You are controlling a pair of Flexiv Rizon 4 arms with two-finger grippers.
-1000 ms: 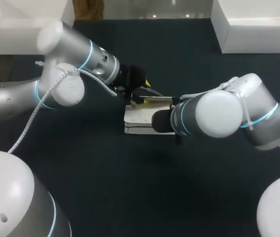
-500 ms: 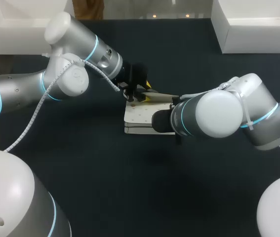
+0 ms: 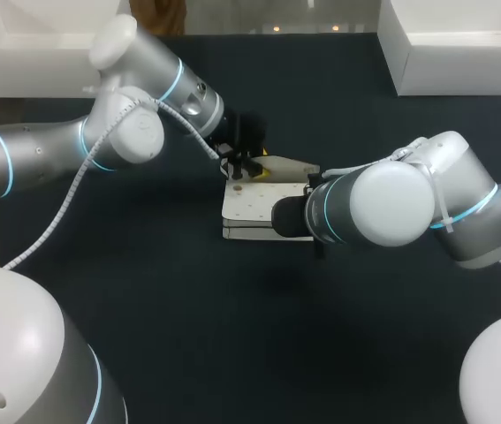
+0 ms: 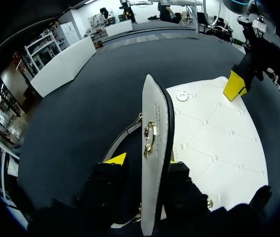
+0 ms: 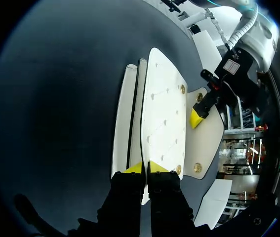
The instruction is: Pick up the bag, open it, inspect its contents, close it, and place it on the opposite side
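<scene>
Between the yellow tips of the left gripper, clenched from both sides on the white flap of the bag and holding it up on edge, with the gold clasp turned toward one finger. Just past the fingers, looking onto the quilted white body of the bag, lying flat near the middle of the dark desk, with a round stud close to where the flap folds. On the side away from the flap, nipped by the right gripper, tips nearly together on a thin edge of the body and apparently pinning it in place; hidden under that arm's own bulk from overhead. Reaching in from opposite sides of the desk and meeting over the one bag. Judged to be midway through the opening step: flap raised, body not lifted off the desk, mouth not yet laid bare, nothing of the contents to be seen from any view. Calls next, most likely, for swinging the flap farther up and back over its fold while keeping the body held down, until the inside shows for inspection. Needs a slow, steady pull, since likely to slip from so narrow a pinch or to drag the whole bag along. Leaves inspecting, closing and setting down on the opposite side yet to come.
</scene>
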